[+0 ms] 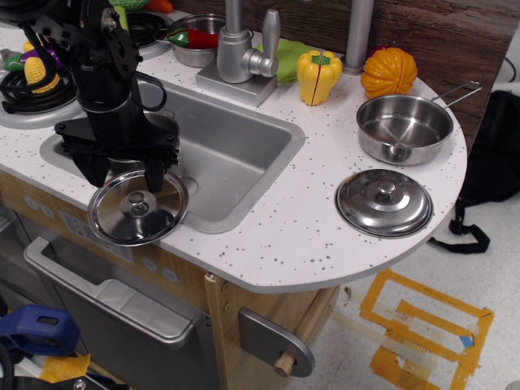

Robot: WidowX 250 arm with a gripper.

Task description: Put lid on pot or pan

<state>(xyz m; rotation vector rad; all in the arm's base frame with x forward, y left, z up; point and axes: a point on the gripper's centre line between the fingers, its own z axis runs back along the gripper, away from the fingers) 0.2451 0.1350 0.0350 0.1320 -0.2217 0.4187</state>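
The flat, shiny steel lid [138,208] with a small centre knob lies level at the front-left corner of the sink [236,154], overlapping the sink's front rim. My gripper [123,174] hangs directly above it. Its two black fingers [154,174] are spread apart and their tips reach just over the lid's back edge. They do not close on the knob. The small deep pot is only partly visible; the lid and the arm hide whatever stands beneath them.
A shallow steel pan [404,128] with a long wire handle and a more domed steel lid [383,203] sit on the right of the counter. A faucet [237,49], yellow pepper [318,76], orange pumpkin [389,71] and a bowl of vegetables [197,41] line the back. The stove with corn [37,71] is at the left.
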